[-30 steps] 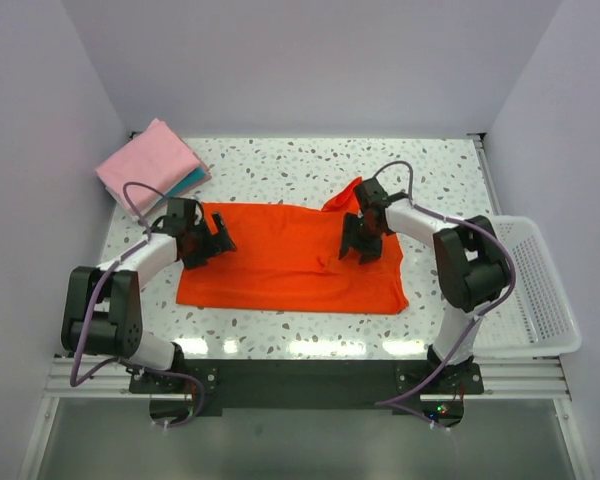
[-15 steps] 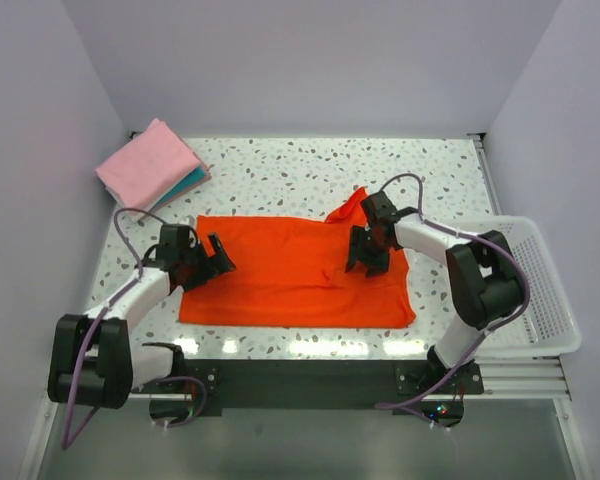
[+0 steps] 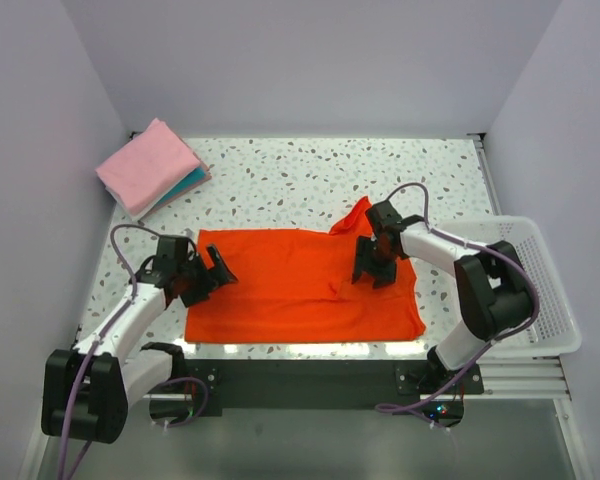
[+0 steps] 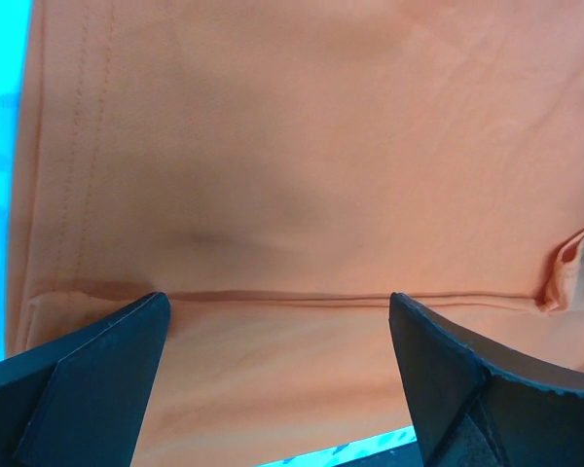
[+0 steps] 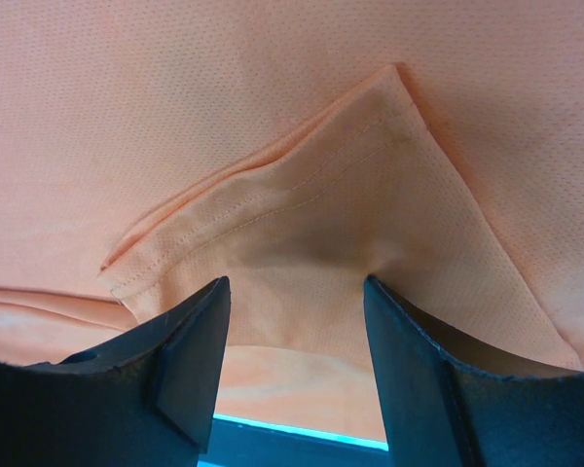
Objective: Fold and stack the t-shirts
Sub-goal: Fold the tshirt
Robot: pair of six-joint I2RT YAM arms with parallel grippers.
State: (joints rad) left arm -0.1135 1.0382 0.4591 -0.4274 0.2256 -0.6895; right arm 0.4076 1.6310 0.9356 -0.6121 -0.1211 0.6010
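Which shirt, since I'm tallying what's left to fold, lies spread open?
The orange-red shirt, lying flat and only partly folded; the pink shirt and teal shirt are folded rectangles, stacked in the far-left corner.

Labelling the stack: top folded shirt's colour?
Pink. The folded shirt shows best in the top view.

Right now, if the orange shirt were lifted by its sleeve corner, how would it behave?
The orange shirt would likely hang limp: it lies flat with soft creases and a folded-over sleeve. It is probably light, being thin fine-holed knit in the right wrist view. Pushed, it may bunch rather than slide whole, as wrinkles show near the right gripper.
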